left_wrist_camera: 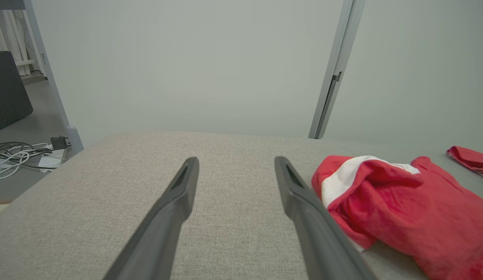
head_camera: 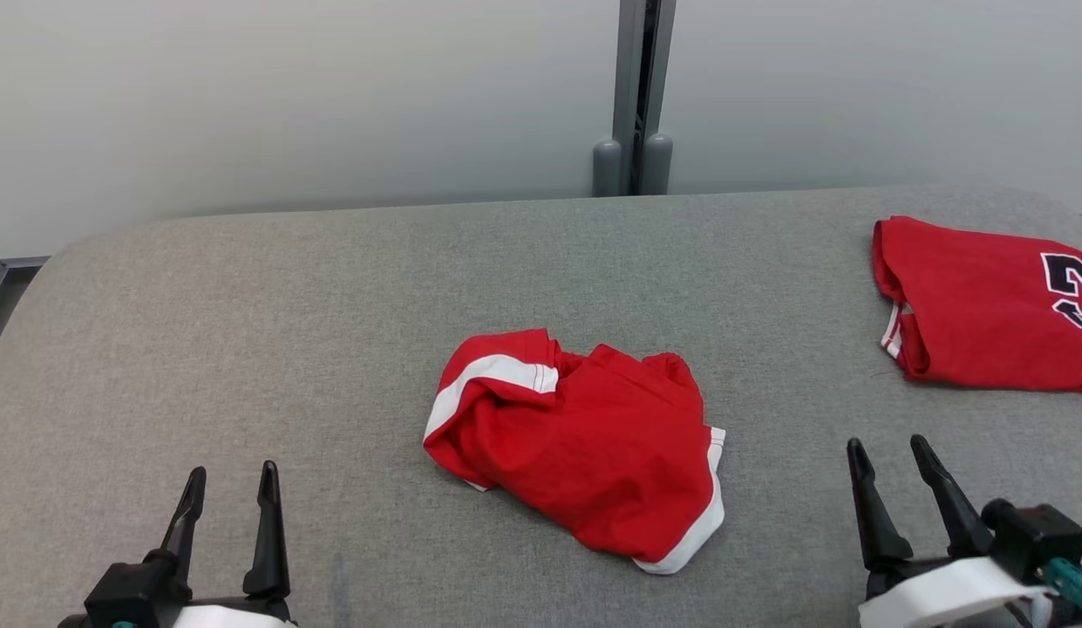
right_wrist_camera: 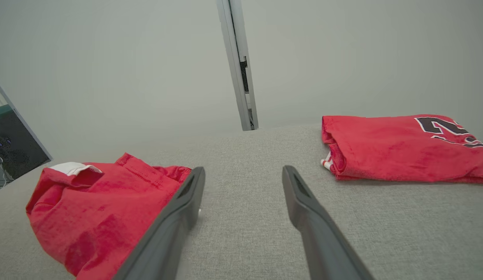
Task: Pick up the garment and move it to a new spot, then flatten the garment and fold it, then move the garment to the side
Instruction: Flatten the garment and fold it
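On the grey fabric table [head_camera: 244, 305], the garment [head_camera: 584, 453] lies crumpled at the centre. It is red with white trim bands. One band runs across its upper left fold and another along its lower right hem. No readable writing shows on it.

A second item, a folded red jersey [head_camera: 985, 305], lies at the table's far right, well apart from the garment. It bears large black characters edged in white. The first character reads as a 2. The rest is cut off by the picture edge in the head view and cannot be read in the right wrist view. White-and-red striped trim shows at its folded left edge.

The left gripper [head_camera: 233, 471] sits at the lower left above the table, jaws spread wide, holding nothing. The right gripper [head_camera: 887, 445] sits at the lower right, jaws equally wide, holding nothing. The garment lies between the two grippers and farther out on the table, touching neither.

In each wrist view, one finger hides part of the garment's near edge.

Behind the table stands a pale wall [head_camera: 288, 105] with a grey vertical post [head_camera: 635, 96] at mid-width. Loose cables [left_wrist_camera: 15, 155] lie on the floor beyond the table's left end.
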### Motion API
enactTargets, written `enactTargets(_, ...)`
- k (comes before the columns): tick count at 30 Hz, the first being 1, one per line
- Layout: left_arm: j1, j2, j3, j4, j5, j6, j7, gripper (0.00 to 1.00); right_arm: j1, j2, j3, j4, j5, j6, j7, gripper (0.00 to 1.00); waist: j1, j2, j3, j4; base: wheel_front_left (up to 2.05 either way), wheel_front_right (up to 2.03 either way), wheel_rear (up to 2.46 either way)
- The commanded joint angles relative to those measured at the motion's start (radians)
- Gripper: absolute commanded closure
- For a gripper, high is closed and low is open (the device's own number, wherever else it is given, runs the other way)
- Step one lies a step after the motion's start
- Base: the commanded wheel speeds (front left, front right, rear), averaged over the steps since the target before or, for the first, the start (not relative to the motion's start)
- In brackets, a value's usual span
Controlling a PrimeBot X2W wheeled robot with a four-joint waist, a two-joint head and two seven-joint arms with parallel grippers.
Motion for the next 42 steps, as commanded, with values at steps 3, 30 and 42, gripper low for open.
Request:
enactTargets(3,-0.029,-0.002,-0.006,-0.004,0.013,-0.007,-0.001,0.00,-0.070,-0.025,0.045,0.031,0.007,0.000,0.018,0.00,0.0000,0.0000,0.014,0.018,0.00,0.00,0.00)
enactTargets(30,-0.136,-0.026,-0.055,0.042,0.019,-0.034,-0.001,0.00,-0.402,-0.031,0.260,0.650,0.152,0.000,0.016,0.51,0.0000,0.0000,0.108,0.197,0.00,0.00,0.00)
enactTargets(42,-0.107,-0.027,-0.029,0.048,0.029,-0.032,-0.001,0.00,-0.424,-0.066,0.282,0.653,0.218,0.000,-0.006,1.00,0.0000,0.0000,0.077,0.170,0.00,0.00,0.00)
